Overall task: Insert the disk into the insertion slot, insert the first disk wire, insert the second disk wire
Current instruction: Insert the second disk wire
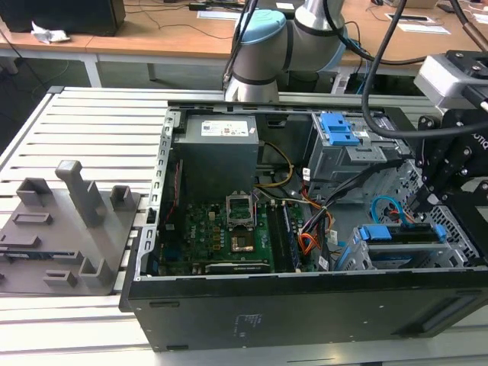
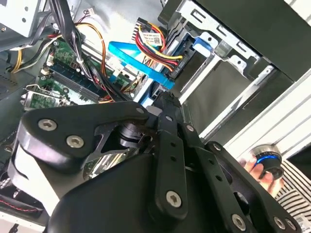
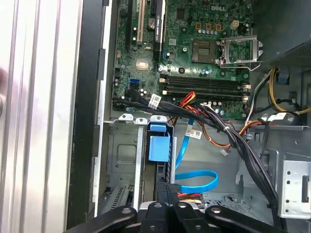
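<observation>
Hand (image 1: pixel 422 204) low beside disk (image 1: pixel 402 232) in insertion slot (image 1: pixel 358 255), fingertips hidden, grip impossible to tell.

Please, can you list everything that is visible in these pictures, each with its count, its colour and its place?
computer case: one, black, lying open on the slatted table
motherboard: one, green, on the case floor
power supply: one, grey, at the case's far side
disk: one, in a blue carrier, seated in the insertion slot at the exterior view's right
taller cage: one, grey, with a blue clip on top
flat data cable: one, light blue, looped beside the disk
fixture: one, grey, at the exterior view's left
claw: one, black, at the disk's rear connectors
</observation>
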Motion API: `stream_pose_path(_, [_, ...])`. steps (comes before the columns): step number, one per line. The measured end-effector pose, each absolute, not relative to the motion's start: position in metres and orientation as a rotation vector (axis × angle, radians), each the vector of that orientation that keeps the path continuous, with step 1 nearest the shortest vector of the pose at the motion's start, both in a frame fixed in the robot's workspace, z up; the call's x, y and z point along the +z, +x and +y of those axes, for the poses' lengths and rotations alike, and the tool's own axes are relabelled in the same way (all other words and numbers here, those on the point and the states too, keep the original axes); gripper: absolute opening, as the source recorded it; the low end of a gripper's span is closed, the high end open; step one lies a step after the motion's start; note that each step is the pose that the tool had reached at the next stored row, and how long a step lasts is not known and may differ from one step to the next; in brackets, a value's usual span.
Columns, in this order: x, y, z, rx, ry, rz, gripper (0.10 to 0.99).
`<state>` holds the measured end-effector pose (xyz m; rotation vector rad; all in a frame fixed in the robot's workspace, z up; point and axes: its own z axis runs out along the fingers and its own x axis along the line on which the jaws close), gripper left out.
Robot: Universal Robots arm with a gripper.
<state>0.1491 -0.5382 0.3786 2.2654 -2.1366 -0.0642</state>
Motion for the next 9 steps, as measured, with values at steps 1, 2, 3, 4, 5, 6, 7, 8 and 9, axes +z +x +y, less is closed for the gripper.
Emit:
stream_pose_path(1, [0.379,0.148,-0.538,-0.064,2.265,-2.137,0.106])
stream_pose_path(2, [0.379,0.14,-0.538,-0.064,2.265,-2.137,0.106])
stream_pose_path(3, [0.379,0.135,-0.538,-0.064,2.265,-2.137,0.106])
stream_pose_path(4, [0.379,0.133,-0.538,-0.064,2.265,-2.137,0.106])
stream_pose_path(5, [0.379,0.133,-0.538,-0.064,2.265,-2.137,0.106])
stream_pose_path(6, [0.379,0.133,-0.538,-0.064,2.265,-2.137,0.106])
stream_pose_path(7, [0.379,0.133,-0.538,-0.064,2.265,-2.137,0.106])
stream_pose_path(8, [0.379,0.133,-0.538,-0.064,2.265,-2.137,0.106])
stream_pose_path(9, [0.379,0.133,-0.538,-0.064,2.265,-2.137,0.106])
